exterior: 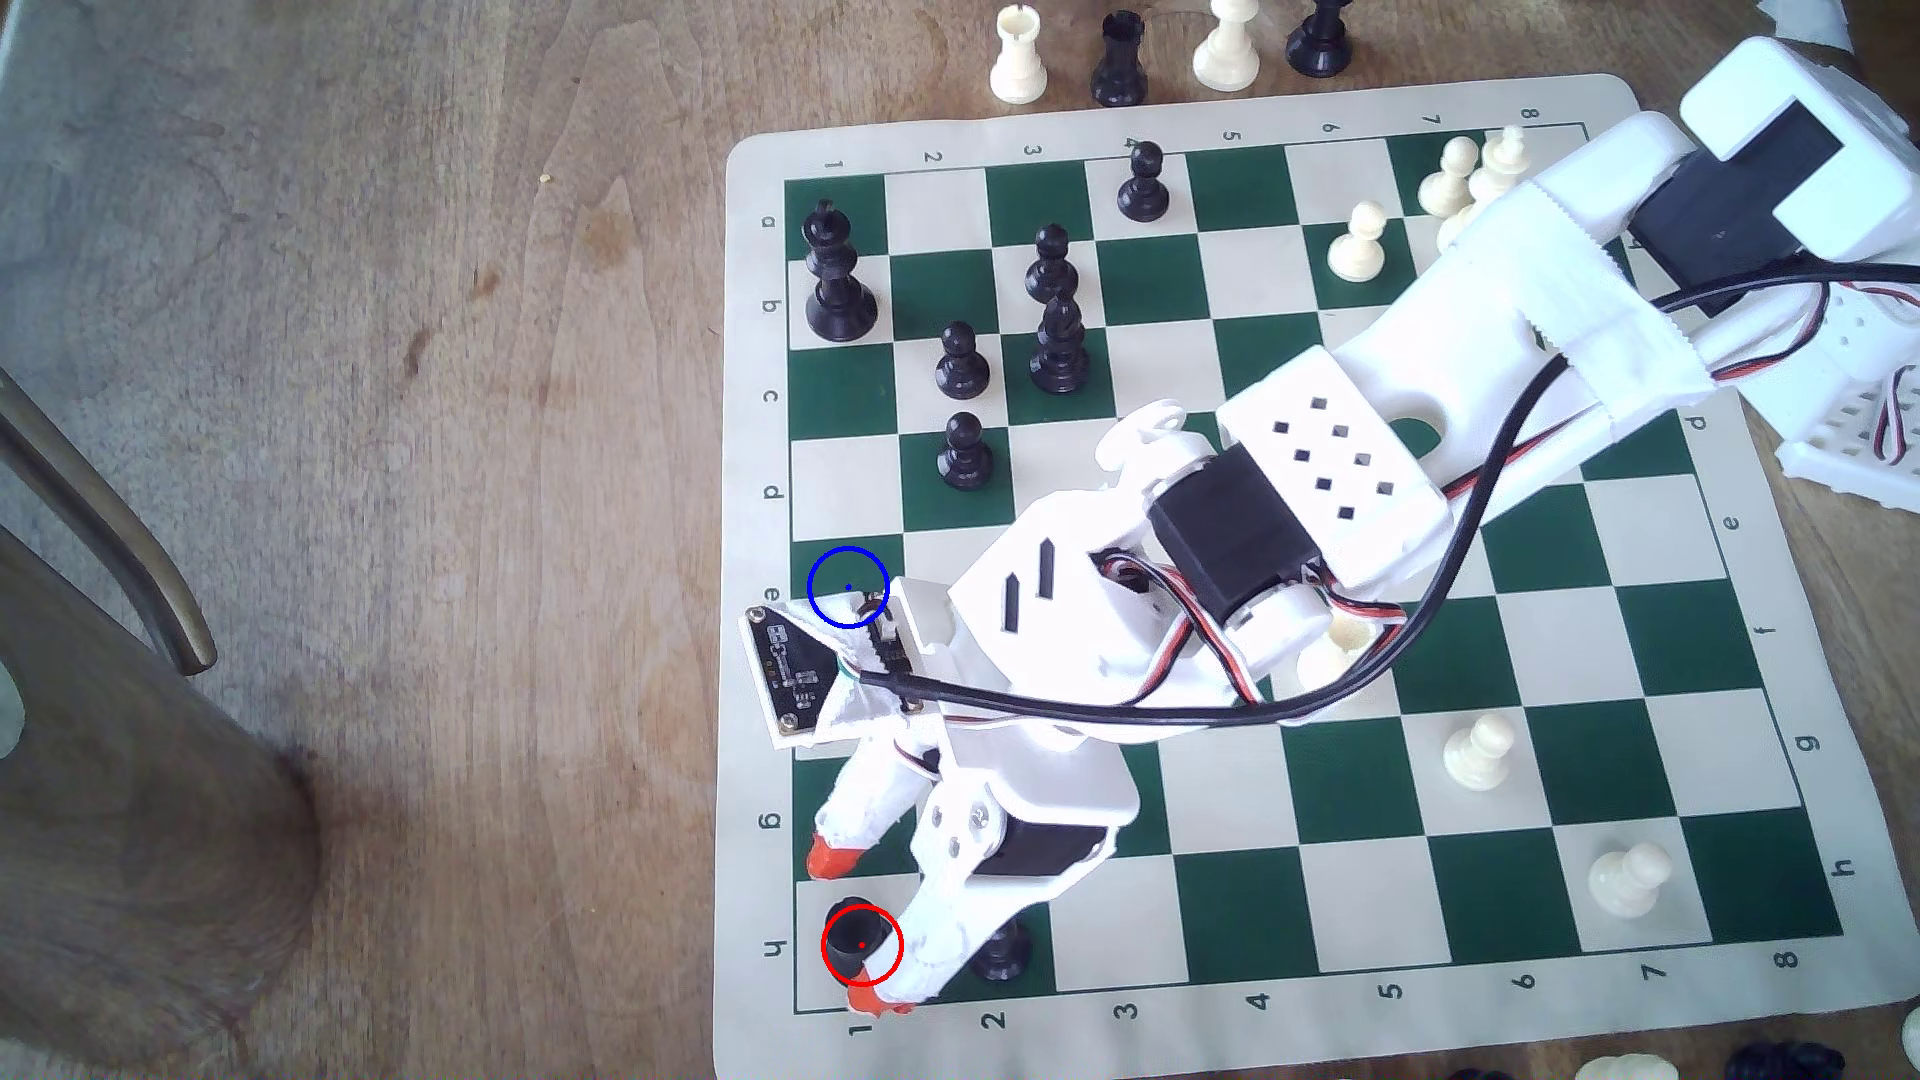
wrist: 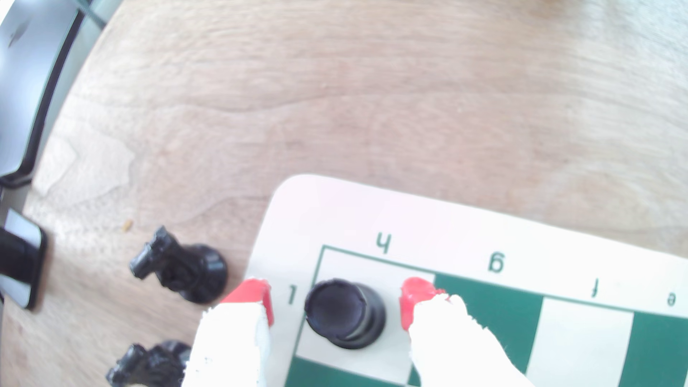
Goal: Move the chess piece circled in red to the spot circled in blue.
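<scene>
The black rook (exterior: 860, 940) stands upright inside the red ring on the cream corner square h1 of the board (exterior: 1226, 301). In the wrist view the rook (wrist: 344, 312) shows its flat notched top between my two red fingertips (wrist: 253, 294). My gripper (exterior: 854, 929) is open and straddles the rook, with a gap on each side in the wrist view, where the gripper (wrist: 335, 297) is low over the square. The blue-ringed spot (exterior: 848, 587) is the dark green square e1, three squares up the same rank, beside my wrist camera board.
A black pawn (exterior: 1003, 950) stands on h2, partly under my gripper. The black king (exterior: 836, 275) and black pawns (exterior: 961, 452) fill the board's upper left. White pieces (exterior: 1475, 748) stand to the right. Two black knights (wrist: 178, 268) lie off the board. A chair (exterior: 104, 540) stands at the exterior view's left.
</scene>
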